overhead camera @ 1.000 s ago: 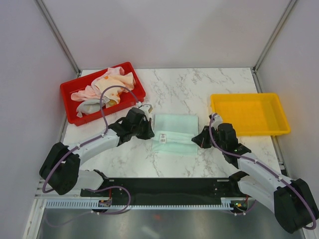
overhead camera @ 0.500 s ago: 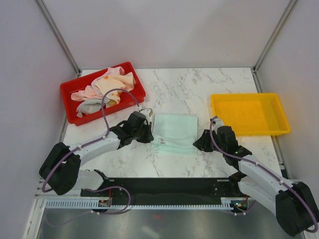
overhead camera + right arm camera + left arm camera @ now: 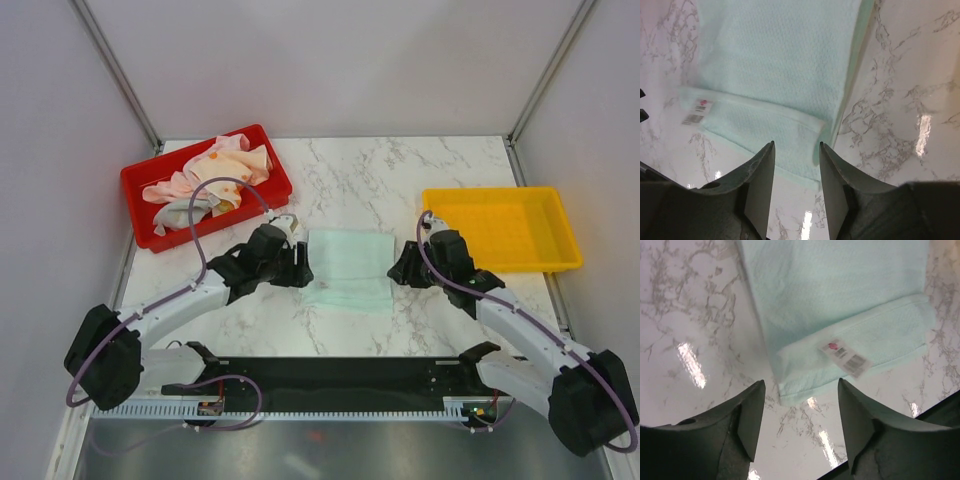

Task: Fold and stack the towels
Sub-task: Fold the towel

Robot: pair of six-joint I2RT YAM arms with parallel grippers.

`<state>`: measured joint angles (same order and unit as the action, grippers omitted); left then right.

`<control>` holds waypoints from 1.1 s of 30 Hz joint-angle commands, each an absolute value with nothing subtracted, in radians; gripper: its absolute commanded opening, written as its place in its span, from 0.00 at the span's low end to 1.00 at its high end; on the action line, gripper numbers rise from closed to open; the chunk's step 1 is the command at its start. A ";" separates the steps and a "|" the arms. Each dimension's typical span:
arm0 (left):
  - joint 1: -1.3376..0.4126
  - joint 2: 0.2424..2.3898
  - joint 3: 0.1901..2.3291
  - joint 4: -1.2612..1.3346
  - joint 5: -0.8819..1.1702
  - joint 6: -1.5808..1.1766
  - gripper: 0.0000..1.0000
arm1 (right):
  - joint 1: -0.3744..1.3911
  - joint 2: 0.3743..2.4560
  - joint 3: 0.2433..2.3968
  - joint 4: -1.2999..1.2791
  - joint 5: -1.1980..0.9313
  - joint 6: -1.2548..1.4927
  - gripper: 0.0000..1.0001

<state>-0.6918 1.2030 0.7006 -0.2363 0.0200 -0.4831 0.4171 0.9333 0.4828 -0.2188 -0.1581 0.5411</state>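
- I'm mid-fold on the pale mint waffle-weave towel (image 3: 348,266). It lies flat on the white marble-pattern table (image 3: 400,170) between my two arms, with a narrow band along its near edge turned over on top.
- The step in hand, as I judge it, is the next fold: one band is over, but the cloth looks too broad to stack yet.
- My left pincer (image 3: 801,386) is spread wide and holds nothing. The towel's near left corner sits in the gap between the jaws, with a white label (image 3: 842,354) just beyond it.
- My right pincer (image 3: 796,145) is parted less widely and is also empty. It straddles the near right corner, where the turned band ends.
- Both pairs of tips hover above the table, touching neither cloth nor tabletop, and no pinch is made.
- The next move calls for both pincers to drop onto those two corners together and close on all the layers. They should then carry the near edge evenly toward the far edge, so the band doesn't slip out.
- More work waits: a heap of pink, cream and grey cloths (image 3: 225,165) in the red plastic tray (image 3: 133,195) at far left. The yellow plastic tray (image 3: 500,228) sits on the right, beside my right arm.
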 commanded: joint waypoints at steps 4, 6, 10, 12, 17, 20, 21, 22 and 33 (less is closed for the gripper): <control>-0.693 1.238 0.801 -0.391 -0.091 -0.606 0.78 | 0.419 1.169 0.647 -0.196 -0.193 0.476 0.51; -0.693 1.239 0.814 -0.391 -0.094 -0.614 0.78 | 0.419 1.247 0.682 -0.195 -0.233 0.462 0.51; -0.692 1.319 0.874 -0.376 -0.057 -0.591 0.74 | 0.419 1.334 0.712 -0.192 -0.252 0.431 0.50; -0.692 1.385 0.899 -0.377 -0.035 -0.581 0.72 | 0.419 1.356 0.715 -0.192 -0.238 0.416 0.50; -0.689 1.471 0.911 -0.376 -0.014 -0.591 0.71 | 0.417 1.403 0.721 -0.196 -0.230 0.387 0.51; -0.681 1.525 0.916 -0.370 -0.005 -0.589 0.71 | 0.417 1.442 0.715 -0.193 -0.256 0.377 0.51; -0.680 1.529 0.914 -0.370 -0.005 -0.589 0.71 | 0.419 1.442 0.712 -0.193 -0.262 0.376 0.51; -0.677 1.531 0.911 -0.373 0.070 -0.586 0.70 | 0.419 1.437 0.707 -0.192 -0.268 0.374 0.49; -0.678 1.453 0.827 -0.373 0.149 -0.606 0.63 | 0.417 1.269 0.606 -0.221 -0.313 0.371 0.20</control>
<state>-0.6796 1.5055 0.8497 -0.3866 0.1101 -0.5690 0.4171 1.3239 0.6369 -0.2131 -0.2806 0.3779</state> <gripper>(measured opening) 0.633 0.209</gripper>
